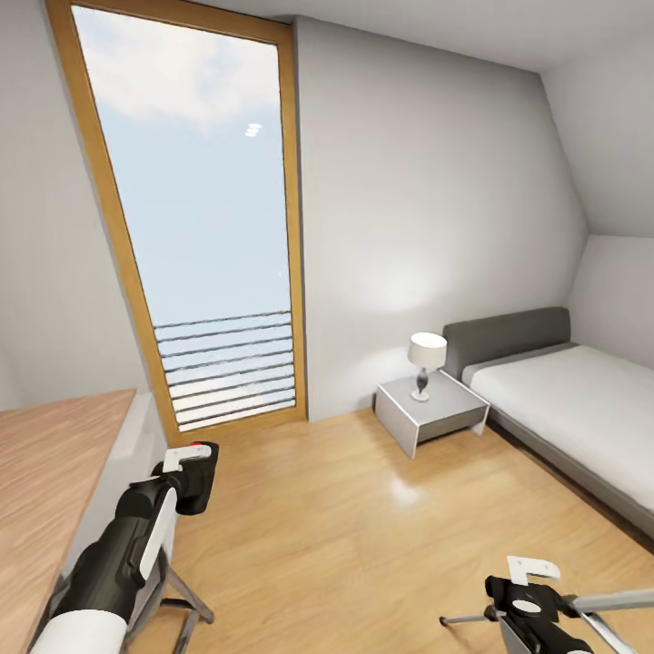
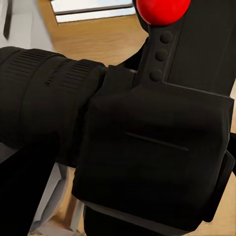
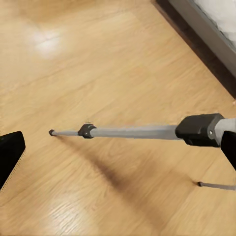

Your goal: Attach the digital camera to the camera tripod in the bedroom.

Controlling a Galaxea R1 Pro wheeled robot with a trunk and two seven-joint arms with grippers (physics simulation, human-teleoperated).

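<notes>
At nine o'clock in the head view lay a wooden tabletop (image 1: 50,472). Just right of it, at seven o'clock, the left tool (image 1: 186,468) was clamped on the digital camera (image 1: 195,477), black with a red button, held in the air above the wood floor (image 1: 345,518). A tall window (image 1: 204,218) rose at eleven o'clock. Right of centre stood a grey nightstand (image 1: 431,413) with a lamp (image 1: 425,363), and a low bed (image 1: 572,400) at three o'clock. At five o'clock the right tool (image 1: 536,604) sat beside the camera tripod (image 1: 599,604), whose silver leg (image 3: 132,132) reached to the floor; whether that tool was gripping it could not be told. The camera appeared ready to mount. Next, the left arm would likely need to carry it rightward onto the tripod head.
</notes>
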